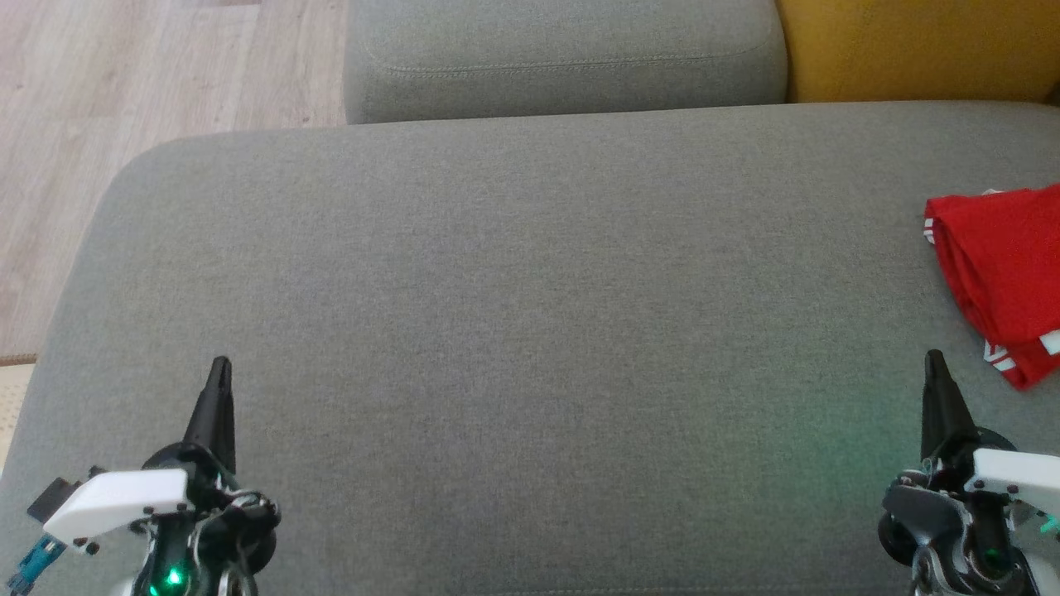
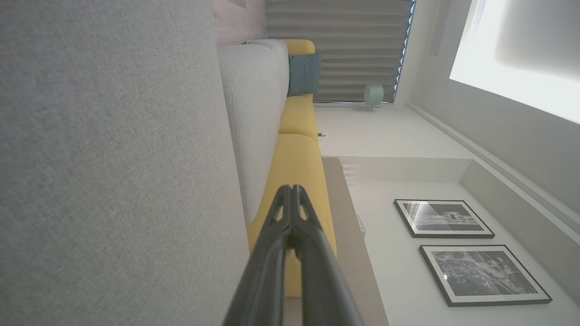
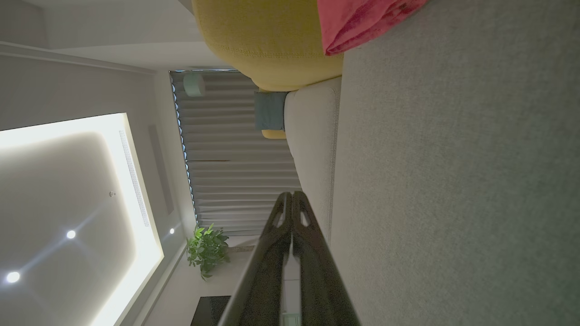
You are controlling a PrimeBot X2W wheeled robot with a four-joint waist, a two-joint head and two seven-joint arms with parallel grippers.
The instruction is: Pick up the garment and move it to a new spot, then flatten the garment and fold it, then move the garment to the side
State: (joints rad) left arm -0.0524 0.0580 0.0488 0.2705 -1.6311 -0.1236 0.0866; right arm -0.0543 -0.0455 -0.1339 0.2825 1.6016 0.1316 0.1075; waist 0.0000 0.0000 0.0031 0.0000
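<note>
The garment (image 1: 1004, 277) is red with white stripes and lies folded at the far right edge of the grey seat cushion (image 1: 513, 314), partly cut off by the frame. In the right wrist view a corner of the garment (image 3: 362, 20) shows at the top. My right gripper (image 1: 935, 358) is shut and empty, a short way in front of and left of the garment. At the lower left my left gripper (image 1: 220, 364) is shut too, holding nothing, far from the garment. Both grippers hover over the cushion with fingertips pressed together, left (image 2: 292, 188) and right (image 3: 290, 194).
A grey back cushion (image 1: 563, 58) runs along the far side, with a yellow cushion (image 1: 919, 45) to its right. Wooden floor (image 1: 124, 108) lies beyond the cushion's left edge. The broad middle of the seat cushion is bare grey fabric.
</note>
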